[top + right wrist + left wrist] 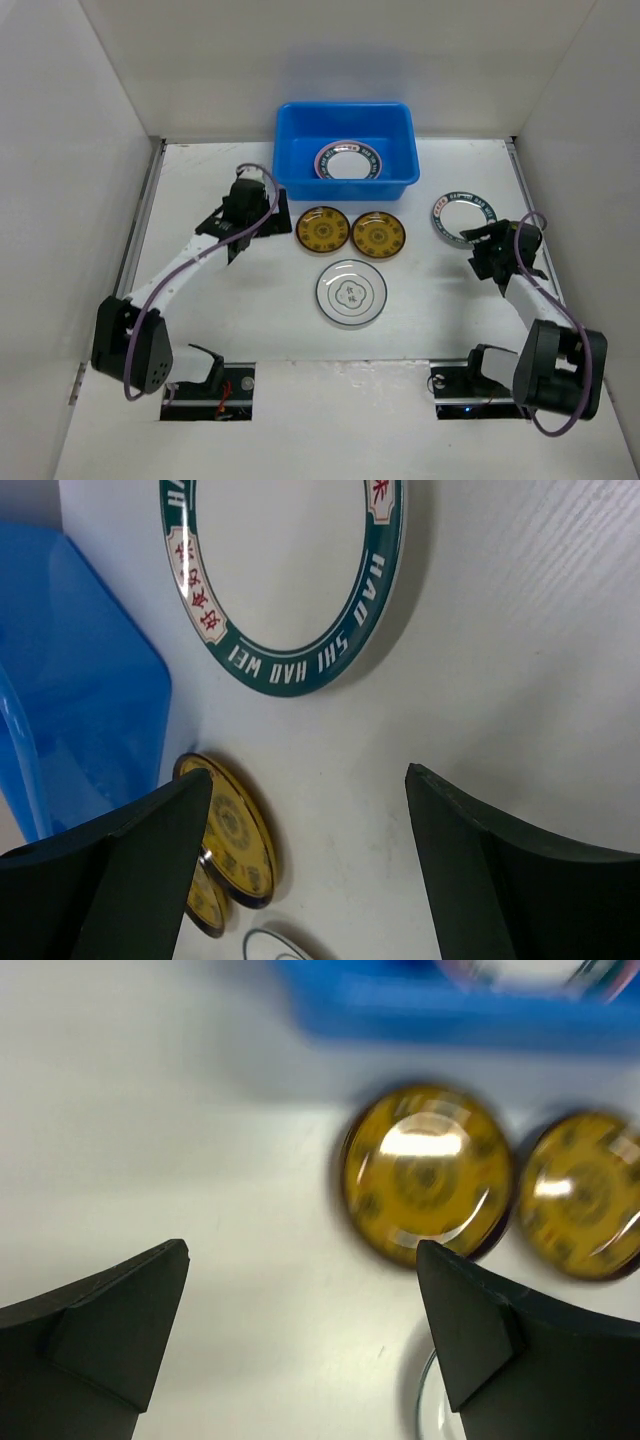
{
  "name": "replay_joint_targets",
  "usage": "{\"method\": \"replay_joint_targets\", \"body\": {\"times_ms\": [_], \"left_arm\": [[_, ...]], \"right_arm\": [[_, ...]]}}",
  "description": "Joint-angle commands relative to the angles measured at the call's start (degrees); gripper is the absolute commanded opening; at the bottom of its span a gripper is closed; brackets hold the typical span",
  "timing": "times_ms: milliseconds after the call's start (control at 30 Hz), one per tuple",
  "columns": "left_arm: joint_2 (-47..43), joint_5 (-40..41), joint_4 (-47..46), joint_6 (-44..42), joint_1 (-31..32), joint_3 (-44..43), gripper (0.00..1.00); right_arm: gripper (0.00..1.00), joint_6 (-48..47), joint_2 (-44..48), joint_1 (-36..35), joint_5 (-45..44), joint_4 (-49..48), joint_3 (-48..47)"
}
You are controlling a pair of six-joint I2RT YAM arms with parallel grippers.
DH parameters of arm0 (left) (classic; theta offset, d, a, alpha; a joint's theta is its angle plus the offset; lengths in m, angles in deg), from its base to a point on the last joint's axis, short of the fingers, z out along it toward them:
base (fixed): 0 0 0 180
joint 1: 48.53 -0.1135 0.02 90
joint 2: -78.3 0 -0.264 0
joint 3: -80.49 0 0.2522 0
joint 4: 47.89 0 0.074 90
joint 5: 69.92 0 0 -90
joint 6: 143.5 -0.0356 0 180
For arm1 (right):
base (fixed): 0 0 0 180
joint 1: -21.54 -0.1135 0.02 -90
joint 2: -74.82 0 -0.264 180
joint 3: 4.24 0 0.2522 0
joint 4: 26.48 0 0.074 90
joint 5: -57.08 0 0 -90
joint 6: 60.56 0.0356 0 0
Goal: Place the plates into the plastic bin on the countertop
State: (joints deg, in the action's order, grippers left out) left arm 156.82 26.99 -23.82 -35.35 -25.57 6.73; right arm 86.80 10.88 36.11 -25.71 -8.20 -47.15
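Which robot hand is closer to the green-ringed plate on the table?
The right hand, just beside the green-ringed plate. The left hand is far across, past both yellow plates, by the blue bin.

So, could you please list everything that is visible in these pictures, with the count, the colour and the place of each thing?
plastic bin: one, bright blue, far middle of the countertop.
plate in the bin: one visible, white with green rim; whether others lie under it cannot be told.
plate beside the bin: one, white with green rim, flat on the countertop, right of the bin.
amber plates: two, amber-brown patterned, side by side just in front of the bin.
marked plate: one, white with a centre mark, nearer than the amber plates.
countertop: one, white.
walls: white, around the countertop.
left gripper: one, black fingers, open, left of the amber plates.
right gripper: one, black fingers, open, near the plate beside the bin.
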Motion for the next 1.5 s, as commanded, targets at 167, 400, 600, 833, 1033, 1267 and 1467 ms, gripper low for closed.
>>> {"method": "replay_joint_targets", "body": {"times_ms": [167, 400, 600, 833, 1033, 1267, 1467], "left_arm": [[-21.9, 1.8, 8.0, 6.0, 1.3, 13.2, 1.0], [-31.3, 1.9, 15.6, 7.8, -0.8, 16.1, 1.0], [-34.1, 1.5, 19.4, 7.9, -3.1, 15.6, 1.0], [-35.7, 1.3, 21.2, 8.5, -4.5, 16.0, 1.0], [-36.2, 1.2, 22.0, 8.7, -4.8, 16.2, 1.0], [-34.1, -0.4, 21.0, 8.7, -4.5, 16.1, 1.0], [-34.1, -1.6, 20.6, 9.0, -4.1, 16.9, 1.0]], "right_arm": [[0.81, 8.6, -11.5, 1.2, 3.1, -18.0, 0.3], [0.75, 11.5, -20.4, 4.1, 4.4, -23.6, -0.6], [0.67, 14.4, -27.4, 4.3, 4.8, -28.3, -2.0], [0.24, 17.7, -33.3, 4.3, 6.1, -35.1, -2.4], [0.0, 18.3, -29.3, 4.6, 6.5, -36.7, -1.3], [0.0, 14.1, -14.0, 3.2, 5.8, -24.3, -7.6], [0.0, 5.5, -8.3, -4.4, 1.0, -8.5, -24.7]]}}
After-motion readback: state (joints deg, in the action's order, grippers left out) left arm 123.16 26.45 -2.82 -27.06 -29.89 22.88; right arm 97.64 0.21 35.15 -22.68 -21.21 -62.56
